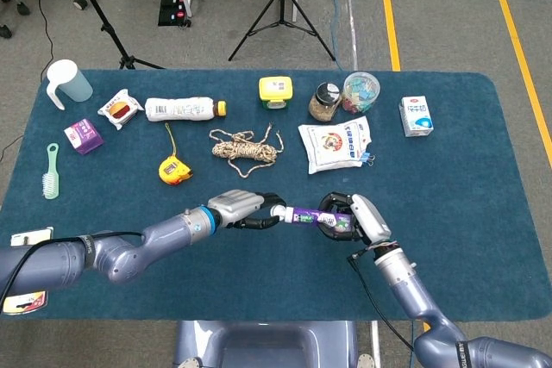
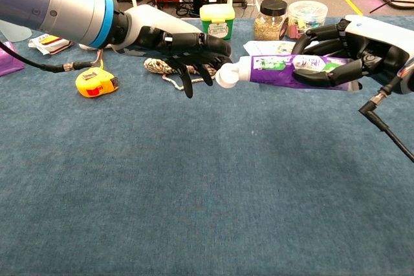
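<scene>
Glossy purple plastic tube (image 2: 284, 68) with a smooth white cap; hard black-and-white plastic hands, left hand (image 2: 184, 46), right hand (image 2: 346, 50); silvery matt metal arms; napped blue cloth table (image 2: 194, 185); rough twisted rope (image 1: 245, 148) farther back

head view high above, steeply down; chest view low, close, forward; shared table (image 1: 483, 213) centre.

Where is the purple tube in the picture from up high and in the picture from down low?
Head view: the purple tube lies level, low of centre, held by the right hand, white cap toward the left hand.
Chest view: the purple tube is upper right, held above the table, its white cap pointing left.
Shared landmark: the yellow tape measure, left of the tube in both views.
</scene>
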`<state>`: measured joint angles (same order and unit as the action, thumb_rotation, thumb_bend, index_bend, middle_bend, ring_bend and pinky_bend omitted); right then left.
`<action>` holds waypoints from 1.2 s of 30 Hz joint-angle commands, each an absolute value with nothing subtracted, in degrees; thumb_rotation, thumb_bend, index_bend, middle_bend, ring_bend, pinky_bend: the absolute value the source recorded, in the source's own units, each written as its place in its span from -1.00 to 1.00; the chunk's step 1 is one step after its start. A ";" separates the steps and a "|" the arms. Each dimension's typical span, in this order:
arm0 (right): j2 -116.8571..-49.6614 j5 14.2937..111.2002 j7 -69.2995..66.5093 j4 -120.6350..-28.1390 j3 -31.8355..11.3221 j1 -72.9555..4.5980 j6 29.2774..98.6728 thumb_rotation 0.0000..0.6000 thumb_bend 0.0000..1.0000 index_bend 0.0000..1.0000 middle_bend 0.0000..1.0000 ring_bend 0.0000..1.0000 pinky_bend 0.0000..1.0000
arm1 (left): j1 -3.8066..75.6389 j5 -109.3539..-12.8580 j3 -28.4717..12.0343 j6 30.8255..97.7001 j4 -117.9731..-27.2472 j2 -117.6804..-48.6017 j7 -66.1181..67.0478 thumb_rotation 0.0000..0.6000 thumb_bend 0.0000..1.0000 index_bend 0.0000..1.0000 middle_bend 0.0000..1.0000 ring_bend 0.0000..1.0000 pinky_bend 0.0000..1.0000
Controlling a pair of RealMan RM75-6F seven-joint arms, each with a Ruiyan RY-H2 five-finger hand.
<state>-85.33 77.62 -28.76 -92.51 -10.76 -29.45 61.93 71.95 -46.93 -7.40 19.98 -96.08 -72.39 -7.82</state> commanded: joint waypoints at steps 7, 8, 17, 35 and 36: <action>-85.86 76.62 -27.54 -91.83 -11.27 -29.42 62.05 1.00 -0.07 0.44 0.57 0.61 0.83 | 71.54 -47.74 -7.79 19.38 -96.30 -71.93 -9.42 -0.93 -0.22 -0.85 -0.85 -0.80 -0.53; -85.94 76.47 -27.38 -91.76 -11.35 -29.45 62.01 1.00 -0.07 0.44 0.57 0.61 0.83 | 71.46 -47.94 -7.86 19.24 -96.39 -71.84 -9.64 -0.92 -0.22 -0.85 -0.85 -0.80 -0.53; -86.91 74.87 -26.06 -90.94 -12.02 -29.65 61.59 1.00 -0.06 0.44 0.57 0.61 0.83 | 70.60 -49.21 -8.62 18.67 -97.09 -71.15 -11.42 -0.93 -0.22 -0.86 -0.85 -0.80 -0.53; -85.74 71.91 -32.85 -91.81 -12.83 -29.42 56.84 1.00 -0.02 0.44 0.58 0.61 0.83 | 66.06 -48.62 -9.18 36.23 -100.18 -72.52 -7.44 -0.95 -0.22 -1.00 -0.90 -0.81 -0.53; -85.65 71.71 -33.23 -91.88 -12.86 -29.45 56.45 1.00 -0.02 0.44 0.58 0.61 0.83 | 65.73 -48.42 -9.22 37.85 -100.27 -73.13 -6.78 -0.95 -0.22 -1.00 -0.92 -0.82 -0.53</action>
